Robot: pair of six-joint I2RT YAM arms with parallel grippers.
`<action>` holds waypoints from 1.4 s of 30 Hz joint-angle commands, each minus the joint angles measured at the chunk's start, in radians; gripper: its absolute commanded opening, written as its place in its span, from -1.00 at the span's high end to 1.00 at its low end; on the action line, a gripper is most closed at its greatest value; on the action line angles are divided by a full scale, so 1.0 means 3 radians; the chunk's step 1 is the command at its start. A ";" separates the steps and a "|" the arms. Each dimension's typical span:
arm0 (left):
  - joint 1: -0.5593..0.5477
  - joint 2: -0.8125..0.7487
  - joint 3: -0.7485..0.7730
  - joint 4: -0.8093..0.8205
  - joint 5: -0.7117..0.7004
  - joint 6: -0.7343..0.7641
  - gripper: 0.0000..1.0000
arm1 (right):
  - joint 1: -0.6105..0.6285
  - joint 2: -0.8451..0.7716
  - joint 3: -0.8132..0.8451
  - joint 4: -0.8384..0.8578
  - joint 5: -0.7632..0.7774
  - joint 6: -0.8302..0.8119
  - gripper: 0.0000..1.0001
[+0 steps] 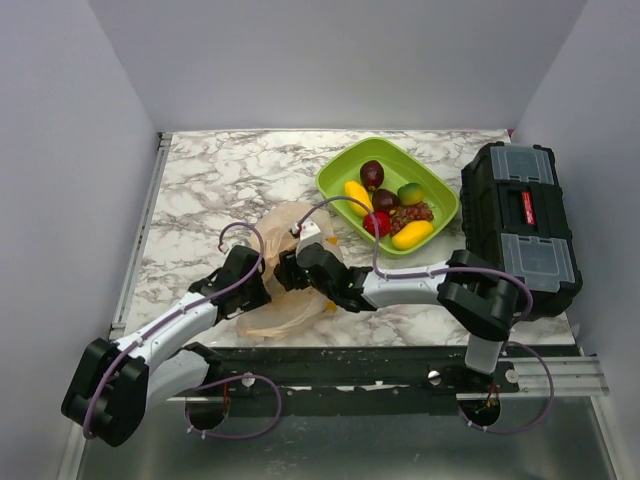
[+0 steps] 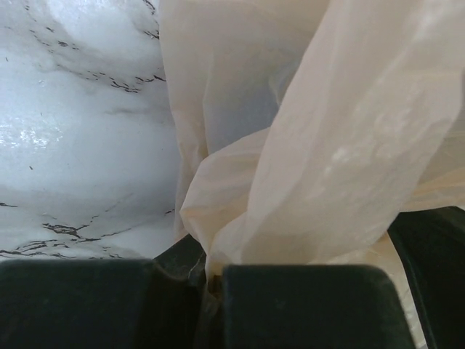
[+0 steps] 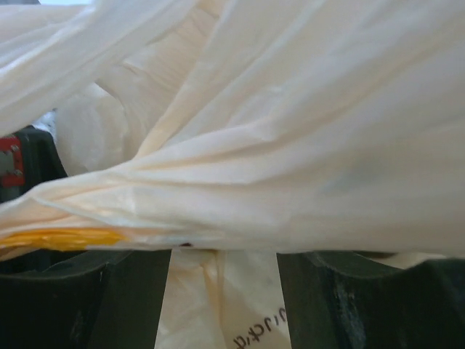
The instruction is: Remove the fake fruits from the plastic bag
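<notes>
The left gripper [image 2: 209, 280] is pinching a fold of the peach plastic bag [image 1: 283, 228], its jaws pressing together on the thin film. The right gripper [image 3: 224, 291] is meeting the crumpled bag from the right, its jaws standing apart while film is draping across its fingertips and showing in the gap. The bag is lying on the marble table [image 1: 200, 190] near the front edge, between the two arms. The fake fruits [image 1: 385, 200] are sitting in the lime-green tray [image 1: 405, 165], close to the bag and beside a black toolbox [image 1: 520, 225].

Marble table [image 1: 220, 190], plastic bag [image 1: 283, 222], green tray [image 1: 400, 162], toolbox [image 1: 520, 225]
</notes>
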 commanded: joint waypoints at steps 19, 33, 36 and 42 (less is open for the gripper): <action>-0.0001 -0.0062 -0.0010 -0.0025 -0.0025 0.0070 1.00 | 0.0018 0.0727 0.0567 0.0093 -0.0374 -0.0243 -0.50; -0.0001 -0.0539 0.0108 -0.0275 -0.0032 0.0179 1.00 | 0.0021 -0.0078 0.0196 0.0053 -0.0239 -0.0253 0.45; 0.0001 -0.0641 0.0063 -0.0173 0.0076 0.0215 1.00 | 0.0020 -0.0433 -0.0024 0.0134 -0.0229 -0.0195 0.51; -0.0001 -0.0663 0.0032 -0.0075 0.0204 0.0242 1.00 | 0.0021 -0.1052 -0.0367 0.0261 -0.0324 -0.0090 0.59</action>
